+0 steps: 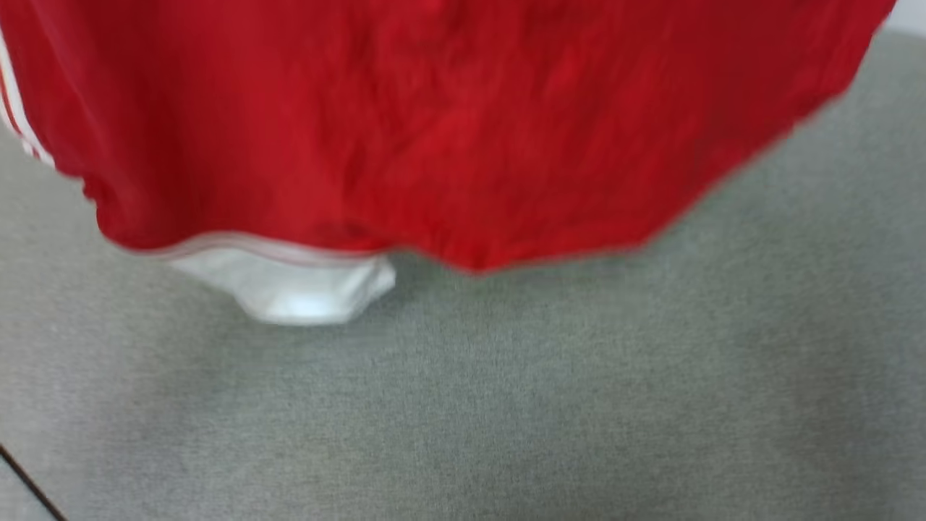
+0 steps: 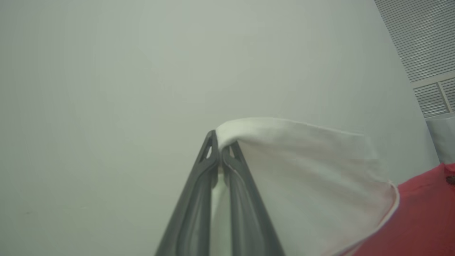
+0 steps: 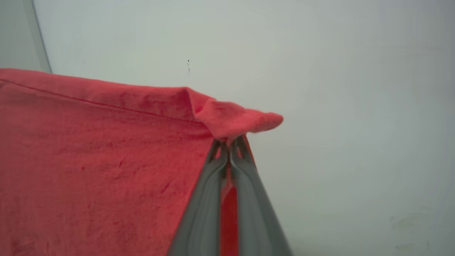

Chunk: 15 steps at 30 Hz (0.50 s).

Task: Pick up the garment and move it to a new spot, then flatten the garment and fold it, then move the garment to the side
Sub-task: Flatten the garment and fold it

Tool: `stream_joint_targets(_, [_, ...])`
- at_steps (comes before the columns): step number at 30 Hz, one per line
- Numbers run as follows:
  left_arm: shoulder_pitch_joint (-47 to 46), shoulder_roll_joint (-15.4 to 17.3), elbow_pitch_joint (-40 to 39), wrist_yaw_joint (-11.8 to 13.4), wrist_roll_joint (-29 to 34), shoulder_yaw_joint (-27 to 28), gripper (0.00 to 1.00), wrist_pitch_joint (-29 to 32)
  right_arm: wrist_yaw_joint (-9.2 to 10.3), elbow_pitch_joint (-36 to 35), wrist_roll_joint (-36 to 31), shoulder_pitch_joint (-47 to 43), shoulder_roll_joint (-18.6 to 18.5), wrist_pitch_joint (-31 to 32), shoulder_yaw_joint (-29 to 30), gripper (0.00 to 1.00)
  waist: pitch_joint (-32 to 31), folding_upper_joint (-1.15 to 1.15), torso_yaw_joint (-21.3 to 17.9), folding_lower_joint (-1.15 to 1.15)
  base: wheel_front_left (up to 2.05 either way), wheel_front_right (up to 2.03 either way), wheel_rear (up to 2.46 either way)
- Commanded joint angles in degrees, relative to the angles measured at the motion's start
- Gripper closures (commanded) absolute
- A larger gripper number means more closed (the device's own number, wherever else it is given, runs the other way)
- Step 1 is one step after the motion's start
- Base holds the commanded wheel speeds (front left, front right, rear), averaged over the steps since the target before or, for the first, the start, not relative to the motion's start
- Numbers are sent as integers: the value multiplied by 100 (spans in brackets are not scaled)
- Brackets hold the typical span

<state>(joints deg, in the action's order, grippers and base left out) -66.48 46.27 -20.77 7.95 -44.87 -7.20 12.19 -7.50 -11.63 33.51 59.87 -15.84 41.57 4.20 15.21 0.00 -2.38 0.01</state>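
Now both pairs of fingers are pinched tight on the red jersey T-shirt (image 1: pixel 463 123), which hangs spread across the top of the head view above the grey surface (image 1: pixel 506 405). The left fingers (image 2: pixel 201 185) clamp its white sleeve (image 2: pixel 302 170), cloth running off to frame right; the right fingers (image 3: pixel 209 192) clamp a red hem corner (image 3: pixel 245 122), cloth running left. Its long axis thus spans between the arms, neither nearer. Behind is a plain pale wall (image 2: pixel 106 89).

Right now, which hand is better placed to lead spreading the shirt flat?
Probably the right hand: it pinches the garment at its red body edge. The left hand holds only a white sleeve.
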Motion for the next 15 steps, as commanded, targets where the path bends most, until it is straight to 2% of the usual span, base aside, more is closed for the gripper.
stream_joint_targets(1, [-336, -20, 188, -84, 73, -86, 100, 7, 2, 117, -108, 291, -9, -67, -34, 100, 516, 0, 4, -1, 0, 0, 0])
stream_joint_targets(7, [-1555, -198, 1112, -461, 450, -504, 100, -167, 2, 823, -511, 1269, -100, -401, -201, 100, 1255, 0, 90, -1, 0, 0, 0])
stream_joint_targets(15, [-3088, -873, 2679, -734, 885, -912, 100, -786, 2, 2062, -1073, 2623, -130, -1232, -290, 100, 2005, 0, 304, -1, 0, 0, 0])
